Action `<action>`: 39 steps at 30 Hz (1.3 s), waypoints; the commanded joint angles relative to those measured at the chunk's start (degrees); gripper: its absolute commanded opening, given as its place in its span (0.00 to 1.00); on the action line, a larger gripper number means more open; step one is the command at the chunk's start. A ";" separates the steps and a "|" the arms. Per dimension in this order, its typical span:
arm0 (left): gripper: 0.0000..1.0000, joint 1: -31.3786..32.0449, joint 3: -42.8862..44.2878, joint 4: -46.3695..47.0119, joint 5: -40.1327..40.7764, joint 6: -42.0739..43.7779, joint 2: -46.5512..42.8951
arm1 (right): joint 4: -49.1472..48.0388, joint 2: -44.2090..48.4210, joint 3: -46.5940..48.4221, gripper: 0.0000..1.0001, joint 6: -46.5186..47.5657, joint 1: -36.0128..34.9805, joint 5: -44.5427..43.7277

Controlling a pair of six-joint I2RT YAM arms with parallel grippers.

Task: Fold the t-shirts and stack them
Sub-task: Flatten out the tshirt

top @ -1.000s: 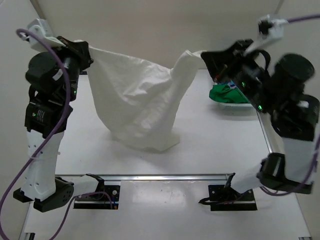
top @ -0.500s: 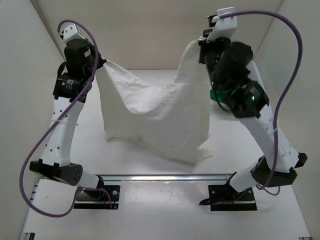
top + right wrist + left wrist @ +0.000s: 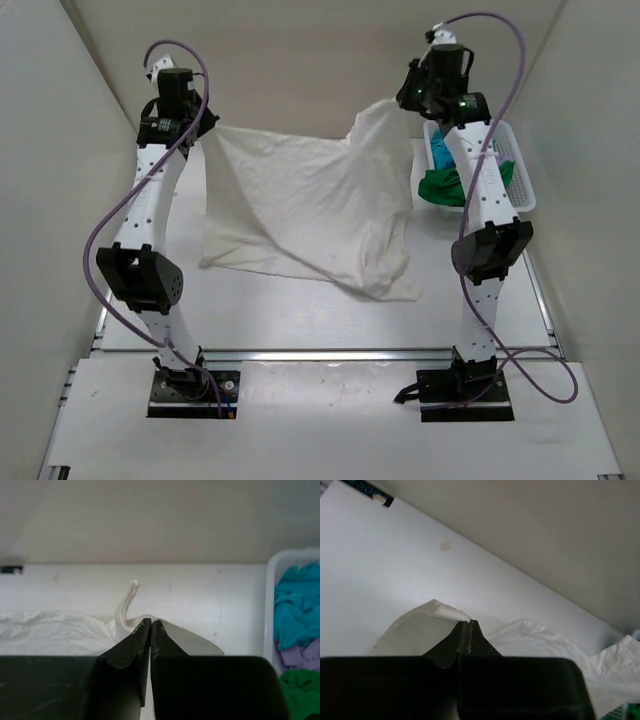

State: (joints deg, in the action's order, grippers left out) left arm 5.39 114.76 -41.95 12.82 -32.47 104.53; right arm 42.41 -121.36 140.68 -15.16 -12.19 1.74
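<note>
The large cream-white t-shirt (image 3: 310, 205) hangs stretched between my two grippers over the far part of the table, its lower edge trailing on the surface. My left gripper (image 3: 207, 127) is shut on its left corner (image 3: 451, 614). My right gripper (image 3: 404, 103) is shut on its right corner (image 3: 131, 617). The green t-shirt (image 3: 442, 186), the turquoise-blue one (image 3: 444, 152) and the pale lilac one (image 3: 302, 656) lie in the white basket (image 3: 520, 180) at the far right. In the wrist views the left gripper (image 3: 468, 623) and the right gripper (image 3: 151, 622) have their jaws closed together.
The white lattice basket stands against the right wall. Walls enclose the table on the left, back and right. A metal rail (image 3: 320, 352) runs across the near edge by the arm bases.
Both arms have reached out far toward the back of the table, carrying the cream-white shirt away from the bases. The shirt is spread wider and its hem now drags on the table.
</note>
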 commanded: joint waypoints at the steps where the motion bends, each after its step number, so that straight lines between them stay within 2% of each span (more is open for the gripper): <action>1: 0.00 -0.55 10.04 3.90 -2.45 -1.99 -8.11 | -9.53 10.61 10.93 0.00 -1.72 0.85 3.36; 7: 0.00 -1.17 15.84 4.95 -0.87 -2.42 -14.96 | -9.46 23.61 10.84 0.00 2.05 -2.66 1.25; 12: 0.00 3.65 17.95 5.57 5.01 1.69 -19.88 | -8.93 31.08 9.52 0.00 5.83 -7.93 -4.17; 15: 0.00 6.03 18.31 6.09 8.09 3.90 -21.56 | -9.98 33.30 9.43 0.00 9.61 -14.17 -10.07; 17: 0.00 8.49 18.83 6.36 11.51 6.70 -22.53 | -10.77 34.35 9.70 0.00 14.34 -21.35 -15.17; 18: 0.00 9.37 18.66 6.53 12.48 7.06 -22.88 | -11.90 34.00 9.44 0.00 18.37 -26.78 -19.36; 19: 0.00 9.99 18.66 6.62 13.54 7.76 -23.40 | -15.83 34.43 8.56 0.00 21.45 -30.58 -27.15; 20: 0.00 10.69 18.40 6.97 14.68 8.55 -23.93 | -21.09 35.39 3.60 0.00 34.89 -44.36 -41.84; 21: 0.00 11.13 18.39 7.15 16.26 9.35 -23.76 | -46.20 36.45 -1.41 0.00 62.17 -62.17 -50.00; 22: 0.00 11.66 18.66 7.50 16.27 9.88 -23.93 | -67.77 36.11 -7.99 0.00 75.23 -66.87 -53.99; 23: 0.00 11.66 18.57 7.59 16.10 10.23 -24.20 | -68.77 33.24 -3.09 0.00 84.67 -73.35 -53.86; 24: 0.00 11.92 18.40 7.50 16.53 10.32 -24.20 | -58.86 34.16 -2.87 0.00 72.06 -68.46 -51.33; 25: 0.00 11.84 17.79 7.85 16.45 10.49 -23.94 | -44.41 35.22 -0.96 0.00 62.89 -63.02 -46.52; 26: 0.00 11.66 16.82 7.42 16.27 10.76 -23.67 | -40.26 36.27 -2.94 0.00 51.14 -51.82 -43.52; 27: 0.00 11.40 16.03 7.41 16.19 10.59 -23.67 | -36.04 36.80 -5.05 0.00 44.84 -44.75 -42.53; 28: 0.00 10.18 14.11 7.67 15.31 9.97 -23.15 | -31.04 36.90 -7.16 0.00 41.30 -42.33 -38.34; 31: 0.00 6.92 9.62 5.67 11.44 7.95 -20.95 | -24.43 34.62 -11.21 0.00 25.50 -29.94 -28.94; 32: 0.00 5.44 7.00 5.39 10.22 7.42 -19.90 | -23.35 33.57 -13.22 0.00 21.53 -22.61 -20.89; 33: 0.00 4.12 5.23 5.13 9.51 7.07 -19.11 | -20.12 31.99 -15.76 0.00 14.18 -14.96 -16.72; 36: 0.00 2.18 -8.45 5.65 8.99 6.72 -15.95 | -19.73 26.03 -21.31 0.00 8.93 -6.39 -8.34; 39: 0.00 1.12 -12.45 5.40 8.37 6.28 -8.94 | -21.41 17.16 -22.73 0.00 5.50 -0.84 -2.10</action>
State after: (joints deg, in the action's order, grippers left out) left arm 7.70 106.50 -33.67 23.49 -25.19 89.25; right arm 21.63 -97.86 119.22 -0.12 -16.49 -10.87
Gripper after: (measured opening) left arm 0.029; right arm 0.005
